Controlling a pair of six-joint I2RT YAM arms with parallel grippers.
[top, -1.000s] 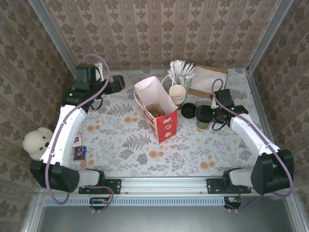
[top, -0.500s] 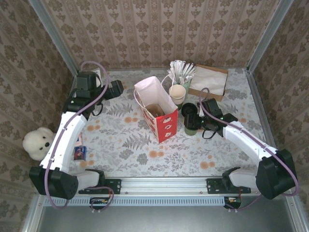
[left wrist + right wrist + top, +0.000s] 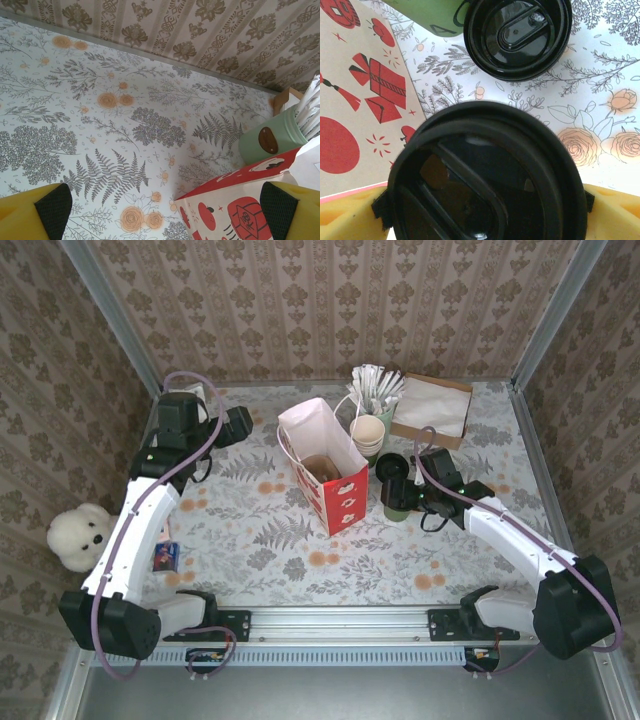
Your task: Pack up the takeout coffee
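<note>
Coffee [image 3: 485, 170] inside right claw [image 3: 484, 215], grip unreadable; bag [image 3: 325, 465] edge just beside at 9 o'clock, lid [image 3: 517, 35] at 12; left claw [image 3: 166, 207] wide over bare bench [image 3: 100, 125].

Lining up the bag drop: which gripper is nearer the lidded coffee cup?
Right. The right gripper straddles the lidded coffee cup, with a finger on each side of its lid. The left gripper hangs well away, on the far side of the paper bag.
</note>
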